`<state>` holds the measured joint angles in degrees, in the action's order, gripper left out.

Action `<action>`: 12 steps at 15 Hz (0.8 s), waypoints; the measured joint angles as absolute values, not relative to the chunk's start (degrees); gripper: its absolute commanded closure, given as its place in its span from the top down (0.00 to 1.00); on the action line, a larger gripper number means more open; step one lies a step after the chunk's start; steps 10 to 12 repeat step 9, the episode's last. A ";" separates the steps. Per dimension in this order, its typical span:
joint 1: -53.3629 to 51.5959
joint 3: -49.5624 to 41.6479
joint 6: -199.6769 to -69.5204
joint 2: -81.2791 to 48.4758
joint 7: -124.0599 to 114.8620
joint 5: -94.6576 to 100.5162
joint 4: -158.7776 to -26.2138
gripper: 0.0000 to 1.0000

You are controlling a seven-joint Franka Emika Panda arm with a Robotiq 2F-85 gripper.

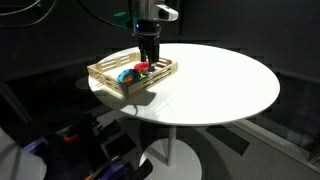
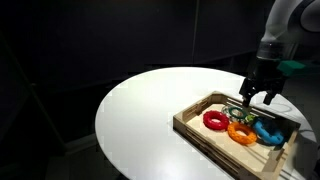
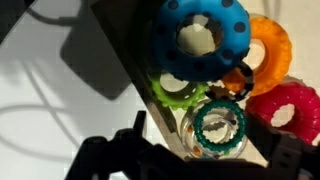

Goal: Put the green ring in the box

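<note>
The pincer [image 3: 200,160] stands wide open, holding nothing. The wrist view shows the green ring [image 3: 218,125] lying flat directly between its fingers [image 3: 112,152]. Just beyond that ring lies a lime toothed ring [image 3: 178,91], with a red ring [image 3: 285,105] off to one side. Farther out are a blue dotted ring [image 3: 200,38] and an orange ring [image 3: 268,50]. Only an exterior view [image 2: 255,97] shows that all of these sit inside the wooden box [image 2: 195,125] beneath the pincer. There the lime ring can be made out. In both exterior views the box stands near the edge of the round white table [image 1: 220,90].
</note>
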<state>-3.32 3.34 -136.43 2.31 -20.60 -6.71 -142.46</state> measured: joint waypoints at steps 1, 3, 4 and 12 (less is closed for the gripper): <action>-2.74 3.02 -136.09 2.47 -21.01 -5.17 -142.46 1.00; -1.74 2.45 -135.39 3.00 -22.62 -1.62 -142.46 1.00; -1.25 2.28 -134.88 3.33 -23.64 0.12 -142.46 1.00; 0.29 1.80 -132.59 5.43 -25.36 3.09 -142.46 1.00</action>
